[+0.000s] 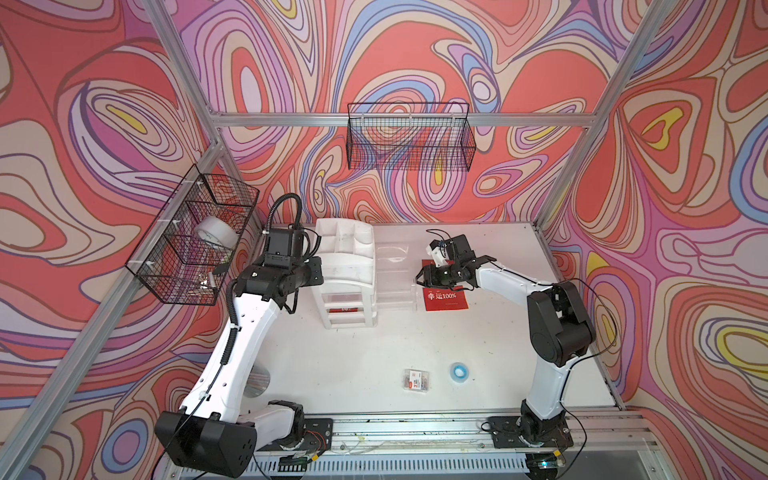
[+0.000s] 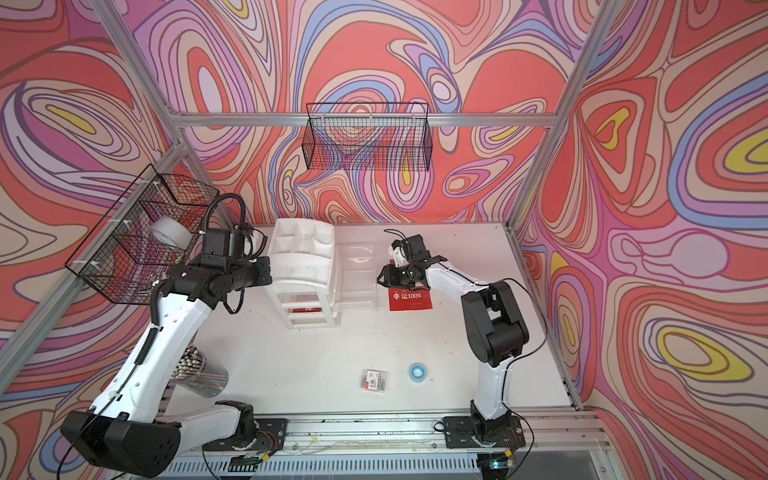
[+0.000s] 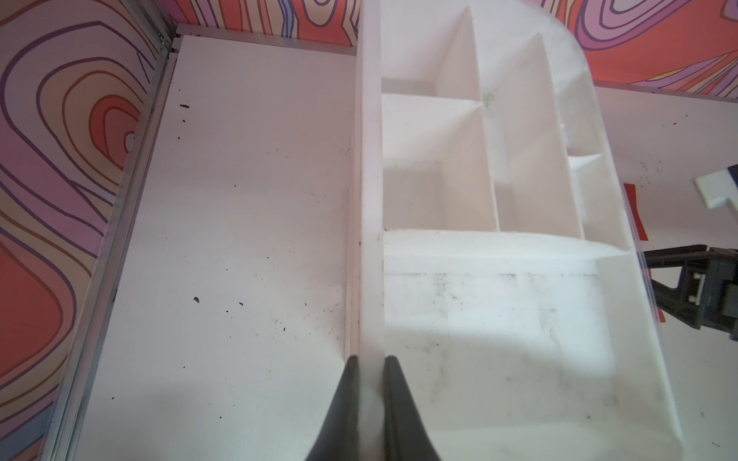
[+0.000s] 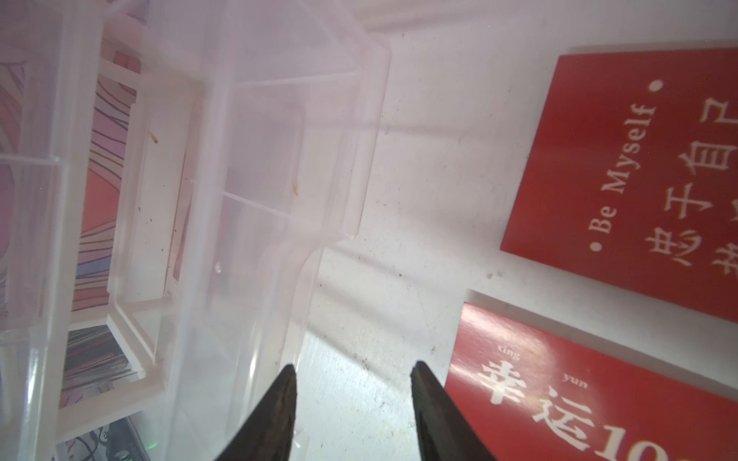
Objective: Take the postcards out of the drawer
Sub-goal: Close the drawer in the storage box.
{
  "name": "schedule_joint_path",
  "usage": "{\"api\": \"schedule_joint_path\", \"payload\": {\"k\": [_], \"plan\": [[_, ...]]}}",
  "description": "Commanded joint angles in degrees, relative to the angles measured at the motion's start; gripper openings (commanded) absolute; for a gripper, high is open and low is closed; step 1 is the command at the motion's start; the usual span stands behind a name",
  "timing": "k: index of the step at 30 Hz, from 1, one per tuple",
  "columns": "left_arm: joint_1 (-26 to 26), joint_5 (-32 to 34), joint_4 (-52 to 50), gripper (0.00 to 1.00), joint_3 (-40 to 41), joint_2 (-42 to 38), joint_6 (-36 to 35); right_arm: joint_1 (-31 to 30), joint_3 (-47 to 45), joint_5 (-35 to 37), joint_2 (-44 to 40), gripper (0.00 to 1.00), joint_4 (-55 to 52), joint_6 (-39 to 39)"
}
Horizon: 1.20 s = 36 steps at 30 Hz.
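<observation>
White organizer [image 1: 345, 266], wall pinched by left gripper [image 3: 371, 365], holds red card [image 1: 343, 309] in a lower tier; right gripper [image 4: 353, 373] open beside clear drawer [image 4: 259, 159]; "100%" postcard [image 1: 445, 298], "Be Myself" postcard [image 4: 639, 171] flat on white table [image 1: 365, 361].

Two red postcards [image 4: 623, 167] lie flat, lettering up — beside the clear drawer [image 4: 279, 159].

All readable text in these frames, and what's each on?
"幸运100%", small "xing" and "yun" above it: red postcard, also legible in both top views.
"Be Myself" and "忠于自", rest cut off by the frame: second red postcard.
Small clear packet, red label: too small to read.
Red card in the white organizer drawer: white marks, unreadable.
</observation>
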<state>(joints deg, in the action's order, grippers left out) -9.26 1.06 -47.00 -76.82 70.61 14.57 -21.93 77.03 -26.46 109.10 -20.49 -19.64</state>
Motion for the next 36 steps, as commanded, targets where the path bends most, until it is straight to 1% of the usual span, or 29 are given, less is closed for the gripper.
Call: {"api": "schedule_joint_path", "payload": {"k": [1, 11, 21, 24, 28, 36], "plan": [[0.5, -1.3, 0.5, 0.09, 1.5, 0.7, -0.9, -1.6, 2.1, -1.3, 1.3, 0.48, 0.5, -0.3], [0.5, -1.9, 0.8, 0.09, 2.2, 0.4, -1.3, -4.4, 4.3, -1.2, 3.6, 0.48, 0.1, -0.6], [0.5, -4.3, 1.8, 0.06, 3.3, -0.5, -2.4, -6.7, 6.2, -1.4, 5.4, 0.48, 0.0, -0.8], [0.5, -4.8, 1.9, 0.05, 3.8, -0.7, -2.9, -7.1, 7.5, -0.3, 6.3, 0.48, -0.9, -0.9], [0.5, -5.9, 1.8, 0.04, 4.1, -0.9, -3.5, -7.3, 8.8, 3.6, 6.1, 0.48, -2.3, -0.9], [0.5, -8.0, 2.2, 0.02, 4.7, -1.4, -4.8, -7.3, 14.0, 4.0, 8.3, 0.48, -5.5, 0.5]]}}
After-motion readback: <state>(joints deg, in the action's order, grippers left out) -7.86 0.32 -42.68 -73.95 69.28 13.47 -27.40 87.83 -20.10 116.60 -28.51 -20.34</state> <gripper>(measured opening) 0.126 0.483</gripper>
